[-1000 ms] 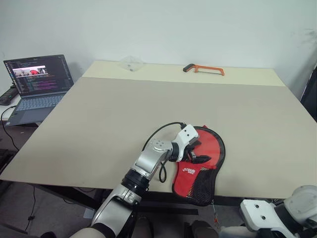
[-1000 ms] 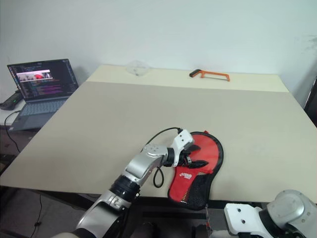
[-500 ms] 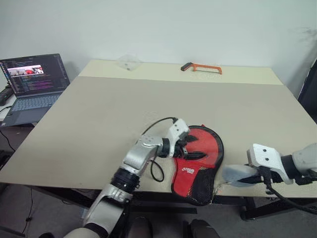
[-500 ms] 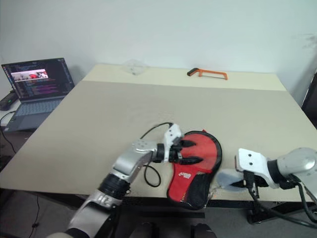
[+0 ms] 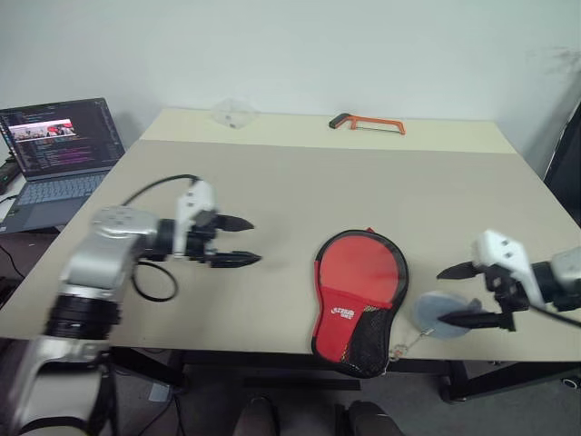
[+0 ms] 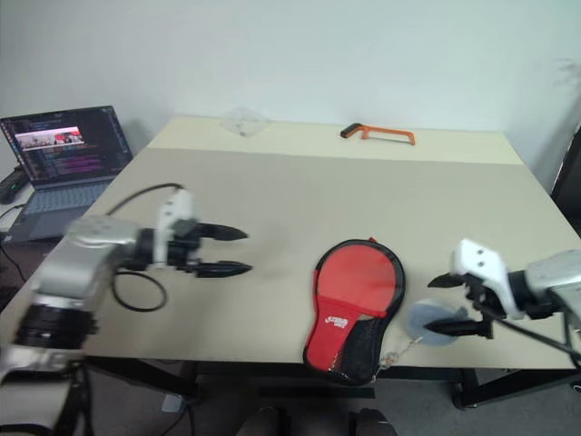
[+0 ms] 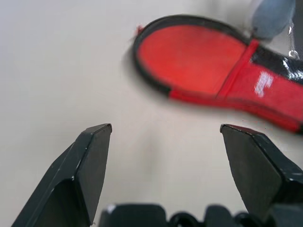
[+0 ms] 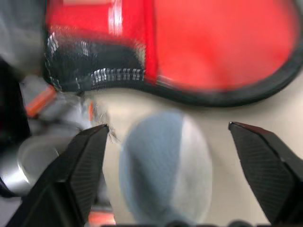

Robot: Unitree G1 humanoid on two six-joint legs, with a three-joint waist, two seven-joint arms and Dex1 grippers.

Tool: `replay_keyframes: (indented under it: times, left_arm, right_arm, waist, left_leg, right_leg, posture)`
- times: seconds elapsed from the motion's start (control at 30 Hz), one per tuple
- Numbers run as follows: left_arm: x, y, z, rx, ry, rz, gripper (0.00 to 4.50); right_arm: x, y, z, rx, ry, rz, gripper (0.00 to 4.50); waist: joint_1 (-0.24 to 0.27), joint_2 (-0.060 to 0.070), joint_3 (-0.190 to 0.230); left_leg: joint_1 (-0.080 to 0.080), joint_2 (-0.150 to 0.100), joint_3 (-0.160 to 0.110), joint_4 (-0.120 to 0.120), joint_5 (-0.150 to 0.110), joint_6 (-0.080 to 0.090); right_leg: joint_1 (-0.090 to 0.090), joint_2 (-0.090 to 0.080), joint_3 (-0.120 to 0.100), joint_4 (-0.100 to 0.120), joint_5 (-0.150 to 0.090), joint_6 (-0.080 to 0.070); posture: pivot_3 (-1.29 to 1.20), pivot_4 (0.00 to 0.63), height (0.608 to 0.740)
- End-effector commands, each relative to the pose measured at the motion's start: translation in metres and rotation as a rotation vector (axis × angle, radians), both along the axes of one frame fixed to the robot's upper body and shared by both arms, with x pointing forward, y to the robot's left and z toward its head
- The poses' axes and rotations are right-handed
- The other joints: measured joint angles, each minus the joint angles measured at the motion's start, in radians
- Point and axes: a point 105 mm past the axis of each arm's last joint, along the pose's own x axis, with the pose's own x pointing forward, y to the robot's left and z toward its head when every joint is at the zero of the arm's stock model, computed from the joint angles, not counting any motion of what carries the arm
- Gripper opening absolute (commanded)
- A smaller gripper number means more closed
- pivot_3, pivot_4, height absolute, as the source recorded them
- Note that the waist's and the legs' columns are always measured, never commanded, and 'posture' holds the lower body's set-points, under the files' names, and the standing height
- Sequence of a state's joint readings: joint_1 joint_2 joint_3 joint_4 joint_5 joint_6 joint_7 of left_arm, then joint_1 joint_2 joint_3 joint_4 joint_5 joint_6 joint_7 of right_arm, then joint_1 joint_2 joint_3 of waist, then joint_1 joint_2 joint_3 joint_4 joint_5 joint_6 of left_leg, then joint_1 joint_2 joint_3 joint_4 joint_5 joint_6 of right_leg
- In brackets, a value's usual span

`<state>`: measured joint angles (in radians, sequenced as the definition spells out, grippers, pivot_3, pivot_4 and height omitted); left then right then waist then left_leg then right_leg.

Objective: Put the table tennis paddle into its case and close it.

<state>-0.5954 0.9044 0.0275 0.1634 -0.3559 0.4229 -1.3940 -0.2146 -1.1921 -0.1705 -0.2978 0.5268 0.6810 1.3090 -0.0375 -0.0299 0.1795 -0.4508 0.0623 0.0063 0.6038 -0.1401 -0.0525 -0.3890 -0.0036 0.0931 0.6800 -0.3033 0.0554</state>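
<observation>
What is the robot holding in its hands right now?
Nothing. The left gripper hangs open over bare table, away from the case. The right gripper is open too, above the small round pouch.

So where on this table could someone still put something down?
Most of the table is bare: the wide middle between the hacksaw at the far edge and the paddle case near the front, and the left side around the left hand. It is crowded at the front right, where the small pale round pouch lies by the right hand.
</observation>
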Motion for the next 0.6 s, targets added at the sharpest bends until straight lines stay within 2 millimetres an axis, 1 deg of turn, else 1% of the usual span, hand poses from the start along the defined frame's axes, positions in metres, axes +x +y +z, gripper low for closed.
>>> replay_keyframes:
  times: [0.03, 0.07, 0.13, 0.17, 0.23, 0.3, 0.4, 0.5, 0.6]
  left_arm:
    - [-0.016, 0.029, 0.033, -0.032, -0.048, 0.005, 4.03]
    - [-0.020, 0.036, 0.035, -0.019, -0.024, 0.016, 4.03]
    - [-0.024, 0.050, 0.042, -0.018, -0.010, 0.052, 4.03]
    - [-0.025, 0.054, 0.045, -0.019, -0.010, 0.063, 4.03]
    - [-0.023, 0.061, 0.039, 0.016, -0.017, 0.096, 4.03]
    - [-0.024, 0.060, 0.032, 0.031, -0.014, 0.101, 4.03]
    - [-0.025, 0.053, 0.028, 0.002, -0.013, 0.105, 4.03]
    - [-0.027, 0.051, 0.022, -0.006, -0.001, 0.123, 4.03]
    - [-0.029, 0.056, 0.017, 0.004, 0.005, 0.153, 4.03]
  right_arm:
    - [-0.015, -0.012, 0.043, 0.091, -0.054, -0.028, 4.47]
    - [-0.019, -0.016, 0.048, 0.103, -0.057, -0.049, 4.47]
    - [-0.026, -0.031, 0.049, 0.086, -0.059, -0.109, 4.47]
    - [-0.028, -0.034, 0.049, 0.077, -0.062, -0.124, 4.47]
    - [-0.027, -0.035, 0.049, 0.102, -0.067, -0.163, 4.47]
    - [-0.027, -0.031, 0.048, 0.101, -0.068, -0.159, 4.47]
    - [-0.028, -0.018, 0.053, 0.127, -0.069, -0.111, 4.47]
    - [-0.023, -0.007, 0.057, 0.127, -0.086, -0.073, 4.47]
    - [-0.017, 0.002, 0.061, 0.133, -0.108, -0.029, 4.47]
  waist:
    - [0.006, 0.000, 0.000]
    - [0.008, -0.001, 0.000]
    - [0.012, -0.001, 0.000]
    - [0.012, -0.001, 0.000]
    - [0.009, 0.000, 0.000]
    - [0.005, 0.000, 0.000]
    - [-0.001, 0.000, 0.000]
    - [-0.003, 0.000, 0.000]
    - [-0.004, 0.000, 0.000]
  left_leg:
    - [0.000, 0.000, 0.000, 0.000, 0.000, 0.000]
    - [0.000, 0.000, -0.001, -0.001, 0.000, 0.000]
    - [0.000, 0.001, -0.002, -0.001, 0.000, 0.000]
    - [0.000, 0.001, -0.003, -0.001, 0.000, 0.000]
    - [0.000, 0.001, -0.001, -0.001, 0.000, 0.000]
    - [0.001, 0.001, 0.000, 0.000, 0.000, 0.000]
    - [0.002, 0.002, 0.001, 0.000, 0.000, 0.000]
    - [0.001, 0.002, 0.001, 0.000, 0.000, 0.000]
    - [0.001, 0.002, 0.002, -0.001, 0.000, 0.000]
  right_leg:
    - [0.000, 0.000, -0.001, 0.000, 0.000, 0.000]
    - [0.000, 0.000, -0.002, 0.000, -0.001, -0.001]
    - [0.000, 0.000, -0.004, 0.000, -0.001, -0.003]
    - [0.000, 0.000, -0.005, 0.000, -0.002, -0.003]
    - [0.000, -0.001, -0.004, 0.000, -0.002, -0.003]
    - [0.000, -0.001, -0.003, 0.001, -0.001, -0.002]
    - [0.000, -0.001, -0.002, 0.001, 0.000, -0.003]
    - [0.000, -0.001, -0.001, 0.001, 0.000, -0.002]
    - [-0.001, -0.001, 0.000, 0.001, 0.000, -0.003]
  posture:
    - [0.00, 0.150, 0.740]
    - [0.00, 0.150, 0.740]
    - [0.00, 0.150, 0.740]
    - [0.00, 0.150, 0.740]
    - [0.00, 0.150, 0.740]
    - [0.00, 0.150, 0.740]
    - [0.00, 0.150, 0.740]
    - [0.00, 0.150, 0.740]
    - [0.00, 0.150, 0.740]
